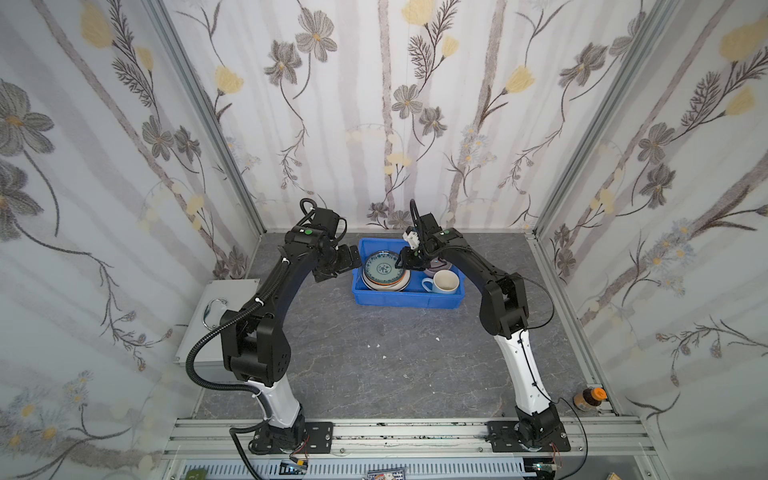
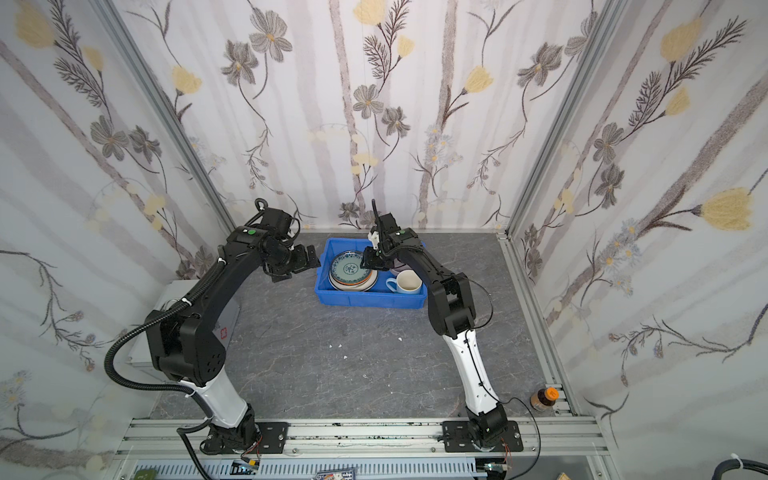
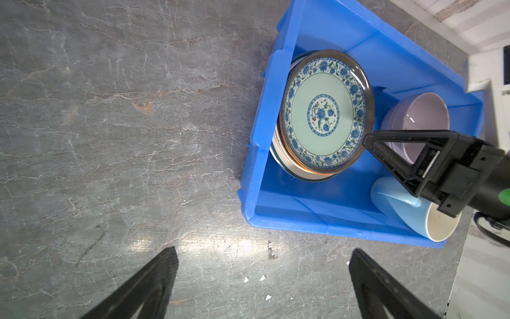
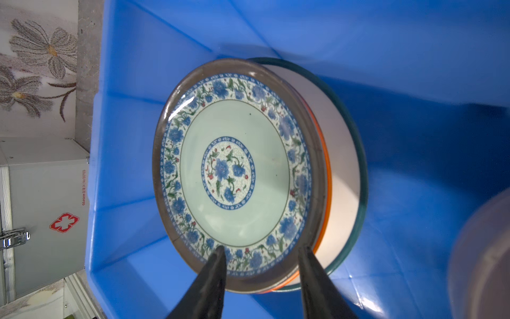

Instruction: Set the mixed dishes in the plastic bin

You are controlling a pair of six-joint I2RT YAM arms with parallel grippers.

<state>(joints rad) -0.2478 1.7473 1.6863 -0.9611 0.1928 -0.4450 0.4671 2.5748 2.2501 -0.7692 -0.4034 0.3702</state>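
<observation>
Blue plastic bin is sitting at the 12 o'clock end of your grey stone-look table, and every dish you can see is lying inside it. Your blue-patterned plate is resting face up on top of the stack at the bin's 9 o'clock side. It is lying over an orange plate and a white plate with a dark rim.

Your right claw is reaching over that top plate's 3 o'clock edge in both top views. Its jaws are standing partway apart and straddling the brown rim. One finger is lying over the flowered band, its partner at the outer edge. You cannot tell whether the pads are pinching the rim or just clearing it.

The lilac bowl is sitting at the bin's 2 o'clock corner. The pale-blue mug is sitting at 4 o'clock, its handle pointing toward the plates.

Your left claw is hanging spread wide above the table, just off the bin's 9 o'clock wall, gripping nothing.
</observation>
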